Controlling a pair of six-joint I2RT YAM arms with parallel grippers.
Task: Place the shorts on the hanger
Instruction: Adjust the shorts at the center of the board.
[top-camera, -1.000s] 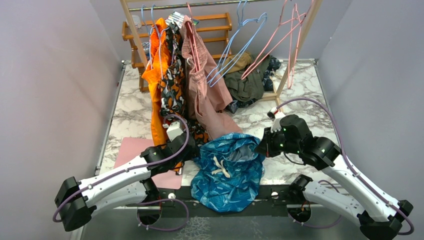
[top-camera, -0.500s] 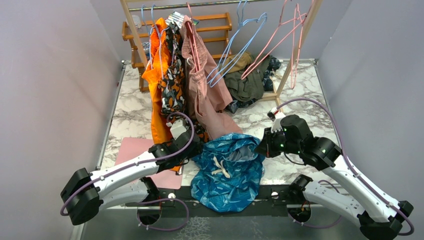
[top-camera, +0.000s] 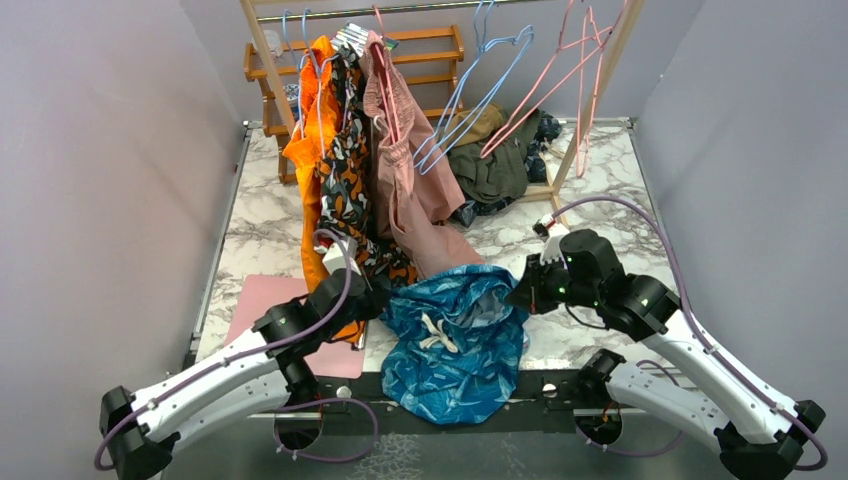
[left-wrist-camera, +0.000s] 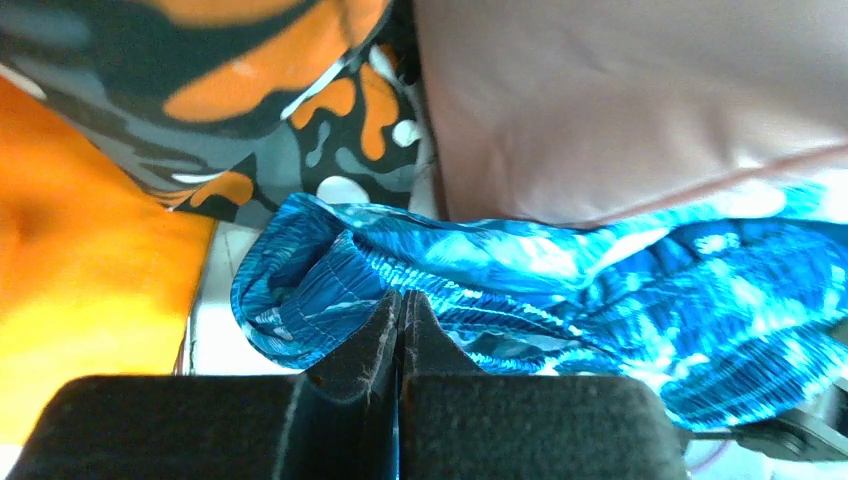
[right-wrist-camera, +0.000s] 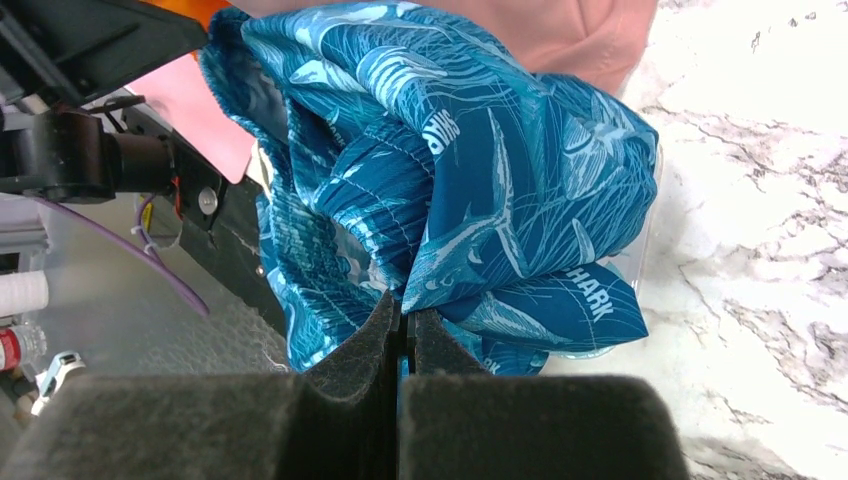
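The teal shark-print shorts (top-camera: 455, 335) lie bunched at the table's near edge, white drawstring up, their hem hanging over the edge. My left gripper (top-camera: 378, 300) is at their left side, shut on the ribbed waistband (left-wrist-camera: 330, 285); its fingertips (left-wrist-camera: 385, 310) meet with blue cloth between them. My right gripper (top-camera: 520, 292) is shut on a fold of the shorts (right-wrist-camera: 470, 170) at their right side. Thin pink hangers (top-camera: 545, 95) hang from the rack at the back right, far from both grippers.
On the rack (top-camera: 400, 8) hang an orange garment (top-camera: 310, 150), orange-black patterned shorts (top-camera: 345, 170) and dusty-pink shorts (top-camera: 410, 190), right behind my left gripper. Light blue hangers (top-camera: 470, 100) hang mid-rail. An olive clothes pile (top-camera: 495, 165) lies behind. A pink mat (top-camera: 265, 300) sits at the left.
My left gripper was open and has shut on the left edge of the shorts. The left arm has swung lower and leftward at its elbow. The right arm has stayed put.
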